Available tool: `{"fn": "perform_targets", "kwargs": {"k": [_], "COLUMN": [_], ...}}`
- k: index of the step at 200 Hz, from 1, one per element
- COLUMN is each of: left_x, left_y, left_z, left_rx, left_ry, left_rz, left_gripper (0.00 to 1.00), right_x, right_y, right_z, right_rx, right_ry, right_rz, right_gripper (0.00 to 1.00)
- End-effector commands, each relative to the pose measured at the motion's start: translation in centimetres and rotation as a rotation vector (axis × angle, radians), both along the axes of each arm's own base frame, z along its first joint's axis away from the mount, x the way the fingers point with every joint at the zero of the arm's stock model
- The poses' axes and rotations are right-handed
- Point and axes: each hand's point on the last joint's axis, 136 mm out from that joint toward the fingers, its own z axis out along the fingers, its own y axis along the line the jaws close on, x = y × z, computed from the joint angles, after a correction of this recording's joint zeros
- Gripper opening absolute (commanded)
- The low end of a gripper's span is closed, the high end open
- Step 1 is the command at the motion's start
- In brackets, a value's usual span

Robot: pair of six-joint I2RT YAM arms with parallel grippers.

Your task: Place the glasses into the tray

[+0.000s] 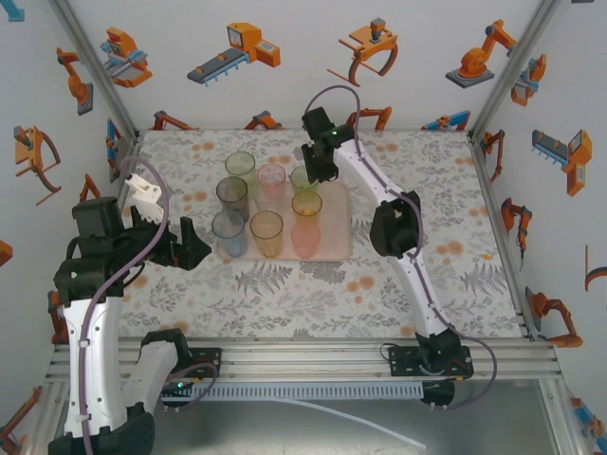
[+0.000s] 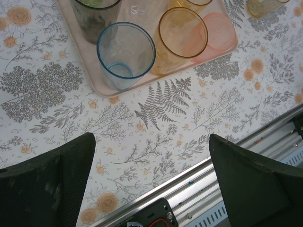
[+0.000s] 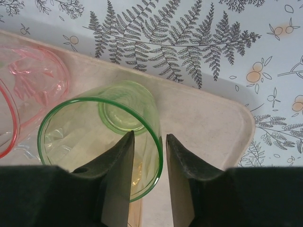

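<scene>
The pale pink tray lies mid-table with several glasses standing in it. My right gripper hangs over its far right corner. Its jaws are open and straddle the wall of a green glass, one finger inside the rim and one outside, with a gap showing. That green glass stands on the tray beside a pink glass. My left gripper is wide open and holds nothing, over the table near the tray's near left corner. A blue glass and an amber glass stand nearest to it.
A grey glass and an orange one fill the tray's middle row. Another greenish glass stands at the far left corner. A yellowish glass sits on the table past the tray's near right corner. The metal rail runs along the near edge.
</scene>
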Motion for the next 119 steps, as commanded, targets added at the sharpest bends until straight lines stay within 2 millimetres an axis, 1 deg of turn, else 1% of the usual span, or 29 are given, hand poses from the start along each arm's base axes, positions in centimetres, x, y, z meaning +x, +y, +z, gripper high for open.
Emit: {"fn": "perform_targets", "kwargs": {"k": [1, 47, 70, 119], "left_x": [0.0, 0.0, 0.0, -0.2], "left_y": [-0.3, -0.2, -0.3, -0.2], "left_z": [0.7, 0.9, 1.0, 1.0], "left_rx": [-0.027, -0.028, -0.03, -0.029], "left_ry": [-0.017, -0.02, -0.021, -0.025], "left_rz": [-0.005, -0.004, -0.004, 0.0], "left_gripper": [0.97, 0.97, 0.97, 0.97], "right_x": [0.0, 0.0, 0.0, -0.1], "right_y": [0.4, -0.1, -0.4, -0.6], "right_z": [1.6, 2.8, 3.7, 5.7], "right_rx": [0.012, 0.0, -0.005, 0.008], "right_ry": [-0.024, -0.044, -0.062, -0.091], "right_rz": [0.007, 0.002, -0.004, -0.004], "right_gripper": [0.37, 0.41, 0.44, 0.45]}}
